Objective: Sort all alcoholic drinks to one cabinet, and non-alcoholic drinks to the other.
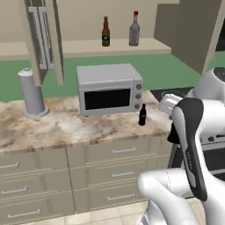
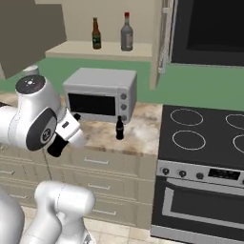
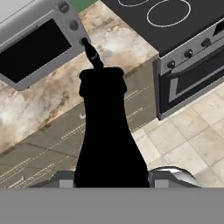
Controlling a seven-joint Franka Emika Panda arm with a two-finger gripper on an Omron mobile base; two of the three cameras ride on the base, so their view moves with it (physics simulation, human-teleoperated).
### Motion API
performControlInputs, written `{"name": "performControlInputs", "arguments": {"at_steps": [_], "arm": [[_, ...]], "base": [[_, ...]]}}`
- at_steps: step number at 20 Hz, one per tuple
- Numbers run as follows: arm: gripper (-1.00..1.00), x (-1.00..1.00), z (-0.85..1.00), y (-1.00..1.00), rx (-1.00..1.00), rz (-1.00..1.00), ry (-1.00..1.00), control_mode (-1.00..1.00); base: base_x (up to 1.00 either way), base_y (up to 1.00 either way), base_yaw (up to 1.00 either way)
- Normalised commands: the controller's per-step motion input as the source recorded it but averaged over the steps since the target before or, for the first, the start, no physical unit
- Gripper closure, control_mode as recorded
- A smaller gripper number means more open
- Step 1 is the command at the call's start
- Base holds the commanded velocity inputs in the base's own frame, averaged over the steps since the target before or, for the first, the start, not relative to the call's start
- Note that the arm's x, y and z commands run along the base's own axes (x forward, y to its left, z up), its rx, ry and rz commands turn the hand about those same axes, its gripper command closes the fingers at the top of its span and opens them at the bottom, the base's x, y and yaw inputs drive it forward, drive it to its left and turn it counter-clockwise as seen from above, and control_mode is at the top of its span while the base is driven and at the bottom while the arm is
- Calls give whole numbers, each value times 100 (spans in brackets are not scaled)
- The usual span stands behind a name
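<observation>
Left base view, left to right:
- grey paper-towel roll point(image 1: 31, 94) upright on the marbled beige bench point(image 1: 52, 125)
- silver microwave point(image 1: 110, 90) further right
- small all-black contoured cola bottle point(image 1: 142, 115) upright on the bench, just off the microwave's right front corner
- open upper cabinet shelf point(image 1: 88, 46) above: slim brown beer bottle with dark green label point(image 1: 105, 33), and to its right, slightly apart, the taller grey translucent bottle with red cap point(image 1: 134, 30); both upright
- the white forearm covers the end effector here, so I cannot read the grip from this side

Right base view:
- arm at left, wrist at about bench height in front of the microwave's left part; the dark shape below the wrist is a second all-black cola bottle, held in the gripper
- the bench cola bottle point(image 2: 120, 128) stands well right of it
- black-topped stove point(image 2: 205, 143) at far right, cut off by the frame edge

Hand view:
- second all-black cola bottle point(image 3: 109, 131) rises straight up out of the end effector point(image 3: 109, 181), held between the jaws at a narrow spread
- its base is lost at the lower edge, the grey fingertips show on either side of it, and its white label cannot be made out
- beyond its cap, the bench cola bottle point(image 3: 92, 53) by the microwave's corner, well apart from the end effector
</observation>
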Motion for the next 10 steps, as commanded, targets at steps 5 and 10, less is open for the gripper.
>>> {"name": "performControlInputs", "arguments": {"at_steps": [5,10], "arm": [[100,0,0,0,0,0,0,100],[100,0,0,0,0,0,0,100]], "base": [[0,100,5],[0,100,2]]}}
